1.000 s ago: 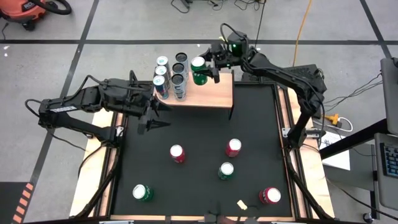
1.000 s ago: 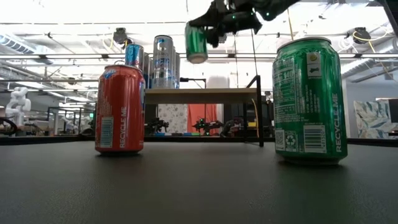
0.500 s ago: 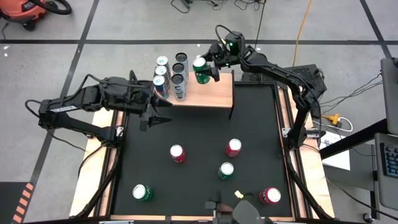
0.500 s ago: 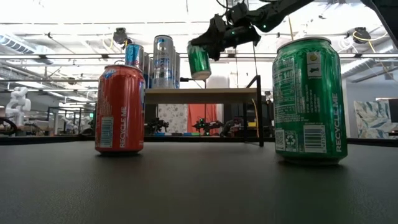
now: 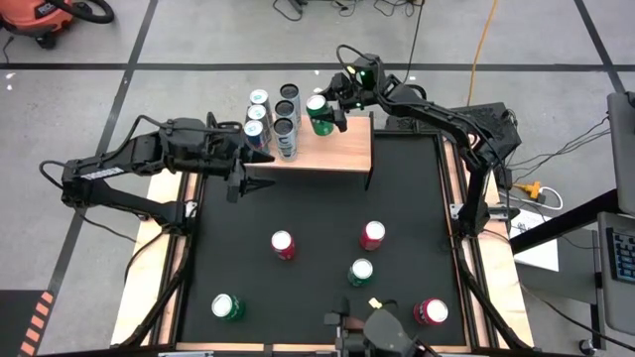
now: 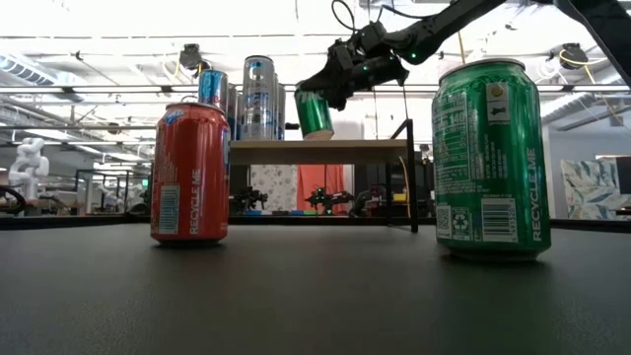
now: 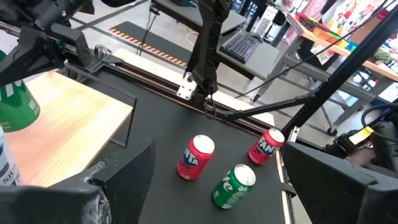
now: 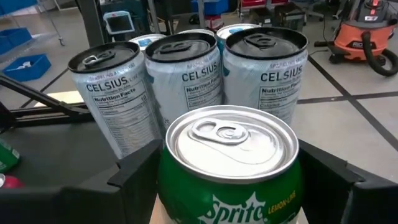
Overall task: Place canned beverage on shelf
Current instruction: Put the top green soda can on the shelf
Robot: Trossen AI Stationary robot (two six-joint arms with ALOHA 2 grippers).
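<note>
Gripping a tilted green can (image 5: 318,112), right claw (image 5: 331,103) above shelf (image 5: 337,149).

Right end effector (image 5: 328,107) clamped and tilted; left end effector (image 5: 248,177) open, jaws spread.

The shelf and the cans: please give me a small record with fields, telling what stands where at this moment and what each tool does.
shelf: light-wood board at the table's far edge
cans on shelf: six tall cans grouped at its left end
right tool: shut on green Sprite can, held tilted just over the shelf, beside the tall cans
left tool: open, empty, over the table near the shelf's left front corner
cans on table: three red, two green
</note>
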